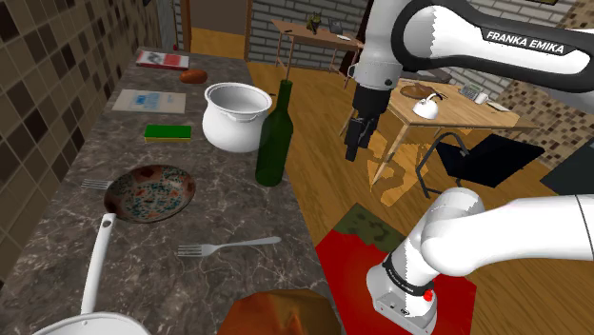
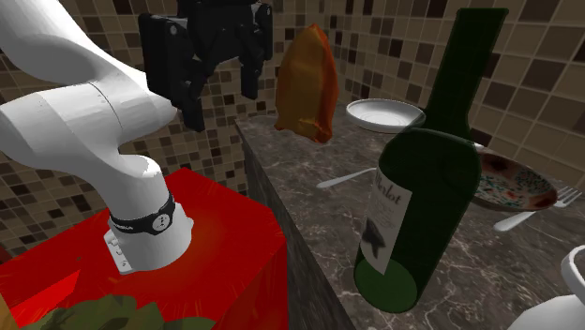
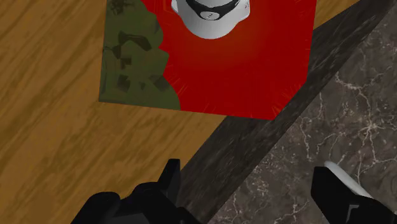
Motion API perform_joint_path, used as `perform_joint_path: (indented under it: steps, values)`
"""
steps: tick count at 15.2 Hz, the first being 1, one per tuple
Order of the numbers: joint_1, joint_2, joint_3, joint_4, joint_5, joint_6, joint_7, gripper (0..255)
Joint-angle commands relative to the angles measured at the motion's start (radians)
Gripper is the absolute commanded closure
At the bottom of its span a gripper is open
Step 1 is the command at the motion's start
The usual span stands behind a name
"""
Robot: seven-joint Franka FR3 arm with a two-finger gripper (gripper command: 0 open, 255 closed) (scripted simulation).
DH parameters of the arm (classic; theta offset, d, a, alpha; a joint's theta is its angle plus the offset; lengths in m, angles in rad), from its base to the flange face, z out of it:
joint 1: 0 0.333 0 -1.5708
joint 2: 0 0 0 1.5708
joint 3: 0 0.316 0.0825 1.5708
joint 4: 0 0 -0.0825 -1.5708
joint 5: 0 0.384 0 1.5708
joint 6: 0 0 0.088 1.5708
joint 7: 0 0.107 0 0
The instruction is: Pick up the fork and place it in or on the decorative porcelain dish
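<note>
Black gripper [image 1: 353, 150] hangs beyond the counter [image 1: 233, 205] edge, jaws wide apart and empty, the silver fork [image 1: 228, 246] lying well off at its eight o'clock in the shoulder view.

"FRANKA EMIKA" is printed in white on the arm [image 1: 523, 41].

Glossy fork [image 1: 228, 246] (probably metal), marbled counter [image 1: 228, 205]

Shoulder view: high beside the red stand [image 1: 347, 262], looking down along the surface [image 1: 219, 214]. Second exterior view: low, close behind the green bottle [image 2: 427, 178], facing back at that stand. Wrist view: straight down on surface edge and stand.
</note>
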Motion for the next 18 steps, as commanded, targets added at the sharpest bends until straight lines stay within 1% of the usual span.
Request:
perform_joint_path:
  steps: [1,6,11,18]
  values:
    - [0.000,0.000,0.000,0.000,0.000,0.000,0.000,0]
    - [0.062,0.090,0.068,-0.026,0.043,0.157,-0.015,0]
    - [0.118,0.200,0.139,-0.027,0.075,0.310,-0.029,0]
    - [0.184,0.380,0.241,0.014,0.086,0.509,-0.038,0]
